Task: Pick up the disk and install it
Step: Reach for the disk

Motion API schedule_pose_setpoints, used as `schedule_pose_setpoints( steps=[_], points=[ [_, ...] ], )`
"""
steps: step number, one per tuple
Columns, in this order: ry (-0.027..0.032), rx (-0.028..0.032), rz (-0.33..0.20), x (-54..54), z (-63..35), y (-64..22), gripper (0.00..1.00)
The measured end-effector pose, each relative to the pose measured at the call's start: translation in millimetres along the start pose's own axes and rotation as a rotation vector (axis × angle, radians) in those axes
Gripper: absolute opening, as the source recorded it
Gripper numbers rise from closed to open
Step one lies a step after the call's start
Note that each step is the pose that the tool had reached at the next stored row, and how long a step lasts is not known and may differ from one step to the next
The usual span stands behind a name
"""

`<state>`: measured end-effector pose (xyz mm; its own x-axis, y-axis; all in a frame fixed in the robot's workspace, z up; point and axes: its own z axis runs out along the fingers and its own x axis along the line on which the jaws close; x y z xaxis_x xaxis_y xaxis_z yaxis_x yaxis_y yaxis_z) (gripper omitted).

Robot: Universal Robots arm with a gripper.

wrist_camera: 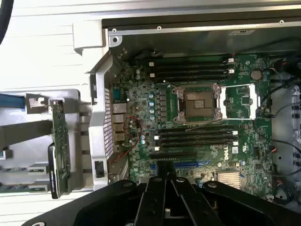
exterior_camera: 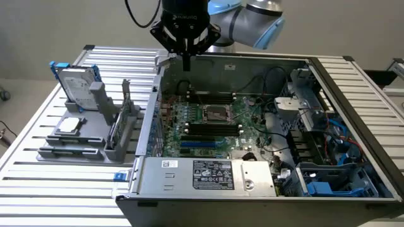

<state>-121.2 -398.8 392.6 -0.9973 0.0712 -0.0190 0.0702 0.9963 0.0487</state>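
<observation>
The disk [exterior_camera: 78,87], silver-grey with a white label and a blue frame, stands upright in a grey holder [exterior_camera: 82,142] at the exterior view's left, outside the computer case. My gripper [exterior_camera: 187,65] hangs above the case's back left corner, well to the right of the disk, with its fingers shut and nothing between them. In the wrist view the shut gripper [wrist_camera: 165,178] looks down over the motherboard [wrist_camera: 197,117], and the disk's blue edge [wrist_camera: 10,101] shows off to the side.
The open computer case [exterior_camera: 315,66] lies on a slatted metal table [exterior_camera: 38,189]. Inside are the CPU socket [exterior_camera: 217,113], a grey power supply [exterior_camera: 208,173] and blue drive bays [exterior_camera: 328,187]. The holder also carries a small square chip [exterior_camera: 69,124] and a green card [wrist_camera: 61,146].
</observation>
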Motion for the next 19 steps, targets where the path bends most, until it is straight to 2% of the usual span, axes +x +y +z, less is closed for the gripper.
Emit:
schedule_pose_setpoints(
  steps=[10,16,19],
  points=[
    [0.0000,0.0000,0.000,1.2,0.0,0.0,0.11],
    [-0.0005,0.0053,0.000,23.0,0.1,9.0,0.11],
    [0.0023,0.0068,0.000,36.0,-0.1,12.4,0.11]
  ],
)
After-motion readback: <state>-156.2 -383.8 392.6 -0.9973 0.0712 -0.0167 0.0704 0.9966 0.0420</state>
